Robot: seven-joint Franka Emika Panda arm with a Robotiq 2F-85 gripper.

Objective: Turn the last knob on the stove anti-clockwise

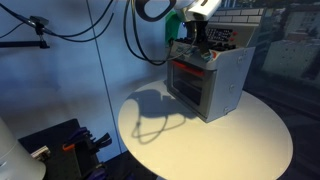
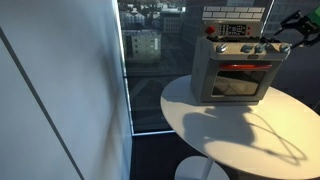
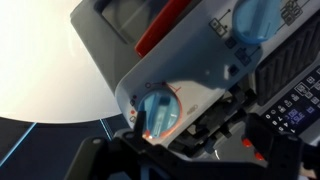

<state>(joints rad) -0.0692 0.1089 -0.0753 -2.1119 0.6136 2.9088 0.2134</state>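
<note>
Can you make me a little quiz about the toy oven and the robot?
1. True or false: the toy oven stands on a square table.
2. Where is the robot's tool? A: up at the top of the oven, by the knobs. B: lying flat on the table. C: under the table.
3. Fill in the gap: in the wrist view, the big knob closest to the camera is coloured ____.

Key: 1 false, the table is round. 2 A. 3 blue.
</note>
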